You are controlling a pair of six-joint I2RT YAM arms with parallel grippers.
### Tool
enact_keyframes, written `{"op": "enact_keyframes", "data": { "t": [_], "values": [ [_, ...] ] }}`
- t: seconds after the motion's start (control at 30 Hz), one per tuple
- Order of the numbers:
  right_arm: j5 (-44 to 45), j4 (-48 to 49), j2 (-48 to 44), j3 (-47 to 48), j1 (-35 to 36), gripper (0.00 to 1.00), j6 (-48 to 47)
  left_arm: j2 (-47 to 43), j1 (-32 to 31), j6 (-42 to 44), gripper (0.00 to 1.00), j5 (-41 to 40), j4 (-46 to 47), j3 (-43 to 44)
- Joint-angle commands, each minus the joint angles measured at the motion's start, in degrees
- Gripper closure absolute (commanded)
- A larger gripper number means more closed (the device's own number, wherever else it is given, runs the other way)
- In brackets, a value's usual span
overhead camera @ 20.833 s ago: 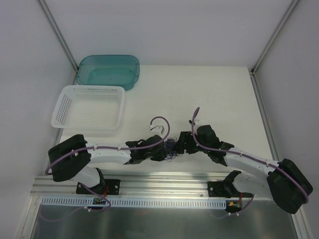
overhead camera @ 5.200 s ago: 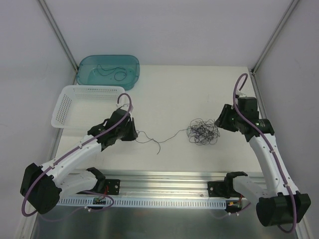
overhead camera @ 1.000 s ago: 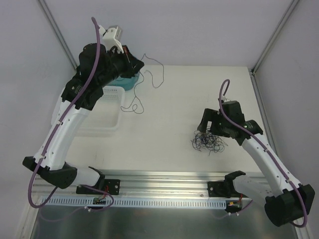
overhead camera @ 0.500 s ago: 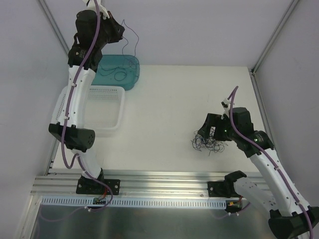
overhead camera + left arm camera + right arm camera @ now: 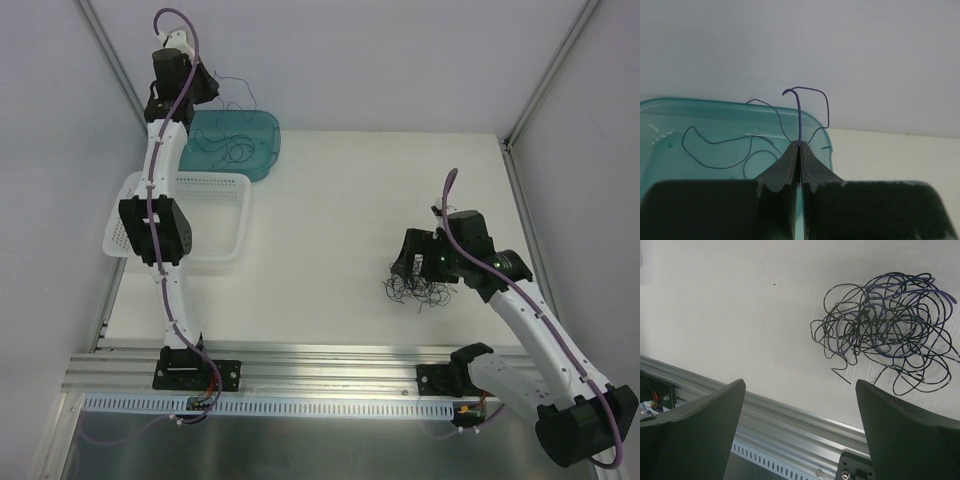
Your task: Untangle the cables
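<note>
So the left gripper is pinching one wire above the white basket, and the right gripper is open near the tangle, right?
Not quite. The left gripper pinches one wire above the teal tub, not the white basket; the left wrist view shows the tub beneath it. The right gripper is open near the tangle, as you said.

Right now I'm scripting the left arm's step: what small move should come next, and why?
Probably open the left end effector. Its jaws are shut on a single wire, held over the teal bin, where a loose wire already lies. Releasing should drop it in beside that one.
</note>
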Motion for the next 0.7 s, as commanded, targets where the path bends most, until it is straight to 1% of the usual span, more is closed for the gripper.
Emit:
{"op": "enact_keyframes", "data": {
  "t": [0.0, 0.1, 0.27, 0.3, 0.33, 0.4, 0.47, 0.53, 0.6, 0.63, 0.67],
  "values": [
    [-0.7, 1.8, 1.7, 0.1, 0.2, 0.03, -1.0, 3.2, 1.5, 2.1, 1.00, 1.4, 4.3, 0.1],
    [-0.6, 2.0, 1.9, -0.2, 0.3, 0.03, -0.8, 4.9, 2.7, 2.0, 1.00, 1.2, 5.1, -1.3],
    [0.0, 2.2, 1.9, -0.5, 0.3, 0.03, -0.5, 2.2, 5.3, -0.2, 1.00, 0.7, 8.9, -8.9],
    [0.0, 2.2, 2.0, -0.5, 0.3, 0.03, -0.4, 1.6, 5.6, -0.7, 1.00, 1.9, 9.5, -10.2],
    [0.0, 2.2, 2.1, -0.5, 0.4, 0.03, -0.3, -0.3, 5.9, -1.6, 1.00, 2.9, 12.0, -13.7],
    [-0.3, 2.3, 2.3, -0.4, 0.4, 0.03, -0.1, -2.6, 6.3, -1.6, 1.00, 5.7, 16.3, -18.0],
    [-0.4, 2.5, 1.9, -0.3, 0.4, 0.03, 0.2, -5.9, 6.4, -0.1, 1.00, 6.0, 20.7, -23.1],
    [-0.4, 2.5, 1.7, -0.4, 0.4, 0.03, 0.2, -8.1, 6.5, 0.7, 1.00, 7.0, 22.8, -26.6],
    [-0.3, 2.3, 1.1, -0.6, 0.5, 0.03, 0.3, -9.4, 7.1, 0.0, 1.00, 7.6, 25.6, -28.8],
    [-0.2, 2.3, 1.0, -0.6, 0.4, 0.03, 0.2, -11.1, 7.4, -1.1, 1.00, 8.2, 27.4, -32.3],
    [0.0, 2.2, 0.8, -0.6, 0.4, 0.03, 0.2, -11.9, 7.6, -1.5, 1.00, 8.2, 31.3, -34.0]
  ]
}}
